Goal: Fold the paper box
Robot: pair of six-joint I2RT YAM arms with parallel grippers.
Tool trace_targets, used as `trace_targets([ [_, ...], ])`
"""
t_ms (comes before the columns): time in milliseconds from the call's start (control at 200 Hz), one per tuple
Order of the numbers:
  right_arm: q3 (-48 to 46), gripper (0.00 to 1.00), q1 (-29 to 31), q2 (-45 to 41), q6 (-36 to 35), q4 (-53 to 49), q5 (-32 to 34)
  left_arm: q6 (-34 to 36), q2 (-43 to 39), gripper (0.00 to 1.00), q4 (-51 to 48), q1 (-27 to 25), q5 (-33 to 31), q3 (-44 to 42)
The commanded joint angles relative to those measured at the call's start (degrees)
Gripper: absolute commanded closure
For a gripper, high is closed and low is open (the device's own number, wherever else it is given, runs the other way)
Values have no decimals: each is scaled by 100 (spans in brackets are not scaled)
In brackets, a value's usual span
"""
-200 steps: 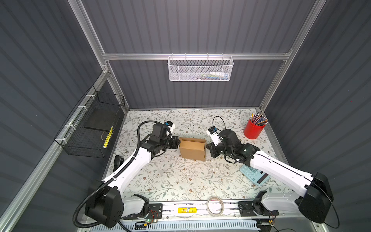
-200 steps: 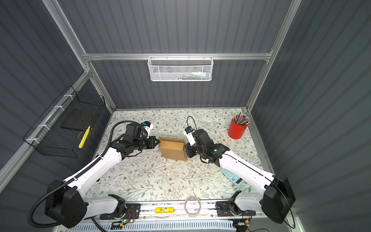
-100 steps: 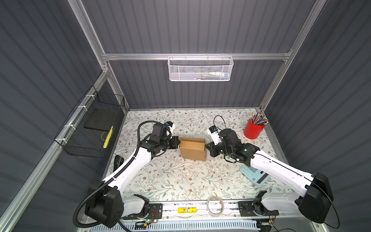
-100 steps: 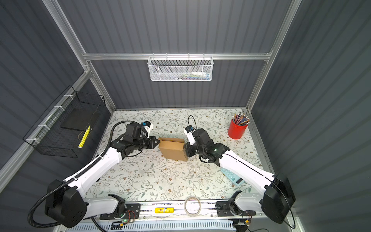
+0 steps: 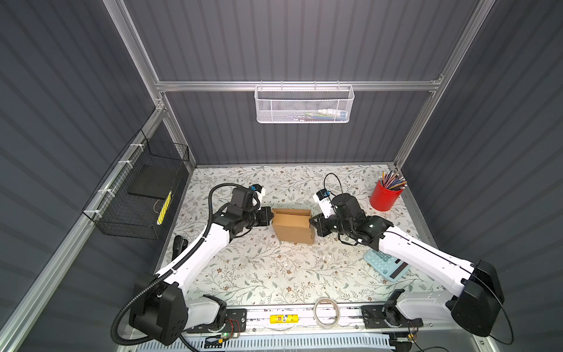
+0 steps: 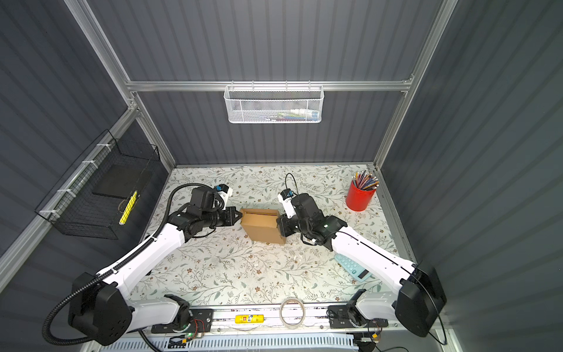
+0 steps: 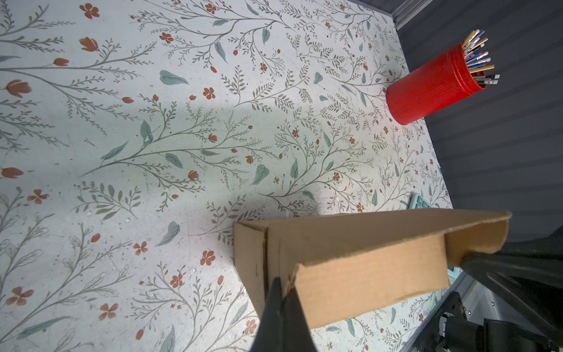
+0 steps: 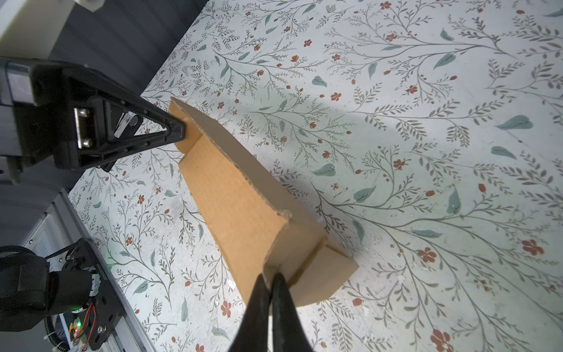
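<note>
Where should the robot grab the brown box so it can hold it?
By a thin end wall of the paper box, coming in level from its left or right end. The body looks too wide for the jaws, but one cardboard edge slips between them. The left gripper and right gripper pinch such edges now, one at each end.
</note>
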Motion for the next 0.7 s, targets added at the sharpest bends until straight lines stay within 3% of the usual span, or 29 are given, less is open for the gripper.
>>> trace_targets([
  [0,202,92,23,104,115,281,-280,-31,102,100,-349,-43,170,81],
  [695,114,92,23,179,261,362,-334,-39,146,100,-432,-78,103,197],
])
